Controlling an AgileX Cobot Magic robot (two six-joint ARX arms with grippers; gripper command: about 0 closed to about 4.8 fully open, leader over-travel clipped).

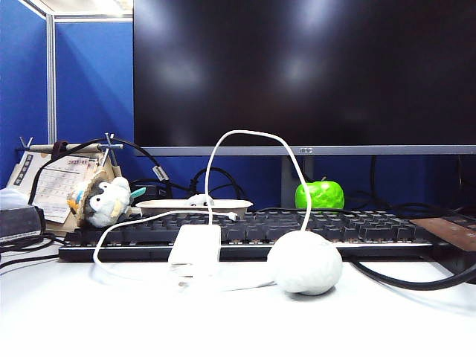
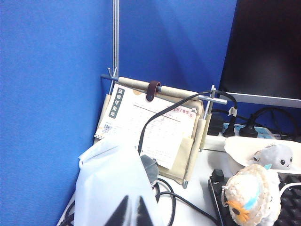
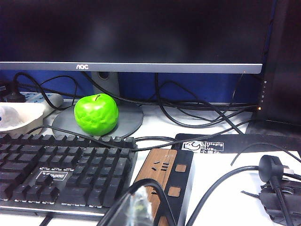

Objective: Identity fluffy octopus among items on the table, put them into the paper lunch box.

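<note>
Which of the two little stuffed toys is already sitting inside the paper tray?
The pale grey fluffy octopus with tiny black eyes; it sits in the paper lunch box behind the keyboard. The bird plush, with its orange beak, stands outside, beside the box.

octopus [image 2: 276, 157]: 1 | lunch box [image 1: 193, 205]: 1 | bird plush [image 1: 104, 201]: 1 | apple [image 3: 96, 113]: 1 | keyboard [image 1: 245, 232]: seemingly 1
</note>
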